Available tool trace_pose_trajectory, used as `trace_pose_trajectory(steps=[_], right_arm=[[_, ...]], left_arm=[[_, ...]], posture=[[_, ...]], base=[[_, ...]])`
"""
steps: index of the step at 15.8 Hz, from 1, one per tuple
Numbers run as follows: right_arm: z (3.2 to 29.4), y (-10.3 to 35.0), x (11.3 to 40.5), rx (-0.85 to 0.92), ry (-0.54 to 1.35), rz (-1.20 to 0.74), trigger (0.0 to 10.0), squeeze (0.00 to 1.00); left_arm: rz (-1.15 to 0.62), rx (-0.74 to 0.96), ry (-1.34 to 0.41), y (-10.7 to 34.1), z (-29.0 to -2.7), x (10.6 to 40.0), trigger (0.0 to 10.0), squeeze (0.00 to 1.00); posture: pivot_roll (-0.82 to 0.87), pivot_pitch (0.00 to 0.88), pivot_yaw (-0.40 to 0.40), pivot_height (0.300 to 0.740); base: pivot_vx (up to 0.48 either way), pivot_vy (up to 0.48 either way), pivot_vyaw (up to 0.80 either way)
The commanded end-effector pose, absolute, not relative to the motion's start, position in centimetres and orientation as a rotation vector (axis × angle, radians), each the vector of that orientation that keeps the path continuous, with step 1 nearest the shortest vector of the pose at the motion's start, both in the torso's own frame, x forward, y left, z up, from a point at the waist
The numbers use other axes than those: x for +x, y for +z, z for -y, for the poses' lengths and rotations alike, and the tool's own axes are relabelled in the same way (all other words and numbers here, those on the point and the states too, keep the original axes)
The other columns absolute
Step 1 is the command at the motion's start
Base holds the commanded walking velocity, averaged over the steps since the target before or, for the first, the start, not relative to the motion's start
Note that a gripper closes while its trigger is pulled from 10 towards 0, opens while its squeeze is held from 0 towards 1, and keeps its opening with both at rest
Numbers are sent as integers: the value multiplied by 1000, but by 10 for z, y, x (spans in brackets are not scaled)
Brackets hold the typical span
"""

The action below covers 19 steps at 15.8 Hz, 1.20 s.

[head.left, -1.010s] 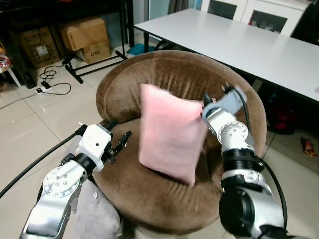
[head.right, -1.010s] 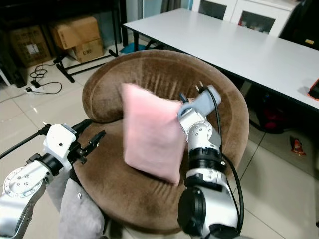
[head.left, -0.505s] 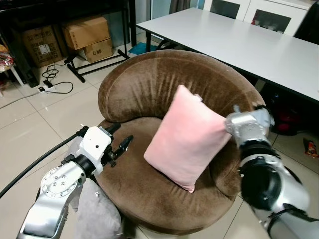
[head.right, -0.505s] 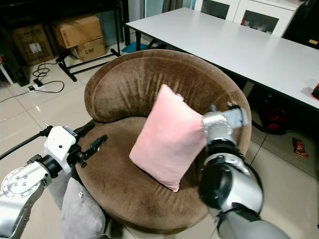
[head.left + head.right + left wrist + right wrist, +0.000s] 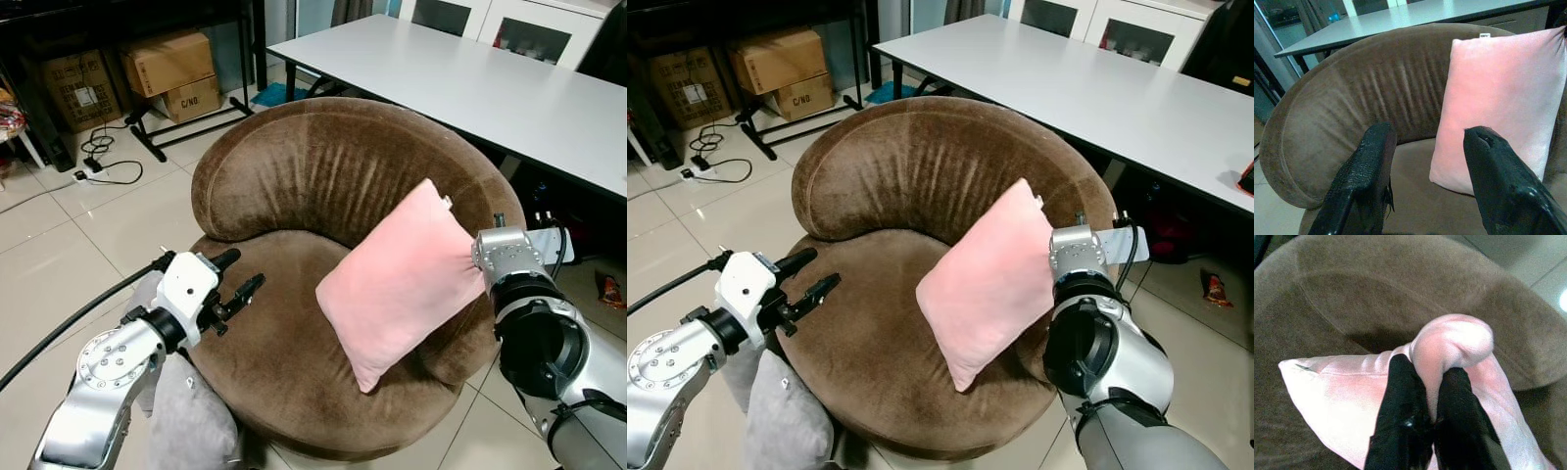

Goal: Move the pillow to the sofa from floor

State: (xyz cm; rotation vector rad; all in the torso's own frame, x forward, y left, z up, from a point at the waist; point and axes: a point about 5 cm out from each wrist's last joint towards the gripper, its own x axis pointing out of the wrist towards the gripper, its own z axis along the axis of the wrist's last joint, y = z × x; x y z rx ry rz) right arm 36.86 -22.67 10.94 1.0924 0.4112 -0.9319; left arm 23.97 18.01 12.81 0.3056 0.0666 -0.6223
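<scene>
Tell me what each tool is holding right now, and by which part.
The right tool pinches a bunched fold at the edge of the pink pillow, over the brown sofa. The left tool is open and holds nothing.

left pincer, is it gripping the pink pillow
No, the left pincer is open with nothing between its black fingers, hovering over the round brown velvet sofa apart from the pink square fabric pillow.
</scene>
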Motion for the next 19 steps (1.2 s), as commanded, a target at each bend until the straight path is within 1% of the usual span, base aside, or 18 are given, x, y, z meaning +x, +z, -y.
trace_pose_trajectory(steps=[1, 4, 6, 7, 9, 10, 11, 12, 13, 14, 15, 16, 18, 19], right_arm=[[230, 122, 374, 1067, -898, -327, 10000, 1000], [234, 120, 371, 1056, -918, -260, 10000, 1000], [239, 125, 371, 999, -924, -202, 10000, 1000], [248, 129, 368, 911, -940, -148, 10000, 1000], [253, 131, 367, 862, -940, -130, 10000, 1000], [260, 137, 365, 655, -893, -73, 10000, 0], [258, 141, 365, 553, -793, -15, 10000, 0], [253, 143, 366, 494, -695, 19, 10000, 0], [230, 148, 361, 307, -393, 110, 10000, 0], [223, 146, 357, 237, -323, 108, 10000, 0], [208, 132, 345, 159, -254, 32, 10000, 0], [192, 121, 330, 136, -148, -17, 10000, 0], [176, 109, 313, 70, -29, -64, 10000, 0], [163, 89, 288, 72, 63, -171, 10000, 0]], left_arm=[[-65, 301, -648, 130, -177, 239, 10000, 0], [-89, 285, -679, 128, -176, 238, 10000, 0], [-90, 283, -682, 128, -176, 238, 10000, 0], [-91, 276, -686, 128, -175, 238, 10000, 0], [-88, 270, -687, 128, -174, 238, 10000, 0], [-61, 238, -642, 129, -173, 243, 10000, 0], [-33, 213, -563, 130, -174, 249, 10000, 0], [-18, 196, -513, 131, -175, 252, 10000, 0], [-18, 186, -354, 129, -181, 258, 10000, 0], [-20, 186, -318, 128, -183, 258, 10000, 0], [-34, 199, -258, 125, -184, 257, 10000, 0], [-17, 212, -255, 124, -180, 255, 10000, 0], [-6, 213, -243, 123, -177, 252, 10000, 0], [-4, 203, -173, 119, -182, 249, 10000, 0]], posture=[[-5, 0, -46, 740], [-8, 0, -42, 740], [-10, 0, -40, 740], [-20, 0, -34, 740], [-27, 0, -31, 740], [-35, 0, -31, 740], [-36, 0, -31, 740], [-39, 0, -31, 740], [-46, 0, -29, 740], [-53, 0, -26, 740], [-59, 0, -27, 740], [-62, 0, -30, 740], [-63, 0, -33, 740], [-64, 0, -36, 740]], base=[[0, 0, 0], [0, 0, 0], [0, 0, 0], [0, 0, 0], [0, 0, 0], [0, 0, 0], [0, 0, 0], [0, 0, 0], [0, 0, 0], [0, 0, 0], [0, 0, 0], [0, 0, 0], [0, 0, 0], [0, 0, 0]])
